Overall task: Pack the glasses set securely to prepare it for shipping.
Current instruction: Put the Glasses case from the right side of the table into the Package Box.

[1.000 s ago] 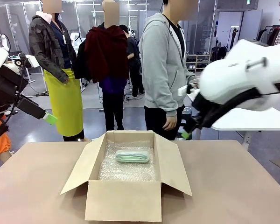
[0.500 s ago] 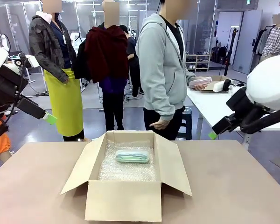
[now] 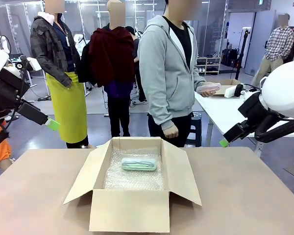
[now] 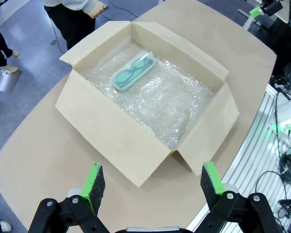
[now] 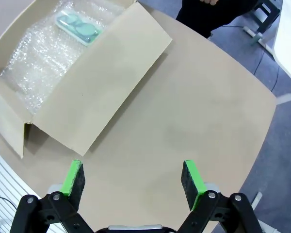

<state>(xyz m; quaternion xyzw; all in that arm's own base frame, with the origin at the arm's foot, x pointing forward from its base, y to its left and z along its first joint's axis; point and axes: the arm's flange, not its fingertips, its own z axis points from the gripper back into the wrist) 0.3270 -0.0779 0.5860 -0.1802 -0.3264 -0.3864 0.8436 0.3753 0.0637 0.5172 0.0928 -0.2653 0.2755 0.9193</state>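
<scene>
Case status: mint-green case (image 4: 132, 72) lies flat on the bubble wrap (image 4: 169, 107) inside the open cardboard box (image 4: 111, 141), toward the wall on the person's side. Your left gripper (image 4: 152, 175) hangs high over the table (image 4: 48, 145), jaws spread wide and empty, with box and case well ahead of the fingers. Right gripper (image 5: 133, 174) is likewise released and empty, over bare tabletop beside the box's flap, well apart from the case. Pale pink case (image 3: 208, 88) looks to be in the person's hand (image 3: 202, 91) by the white side table (image 3: 250, 122); it's small in frame, so not certain.
</scene>
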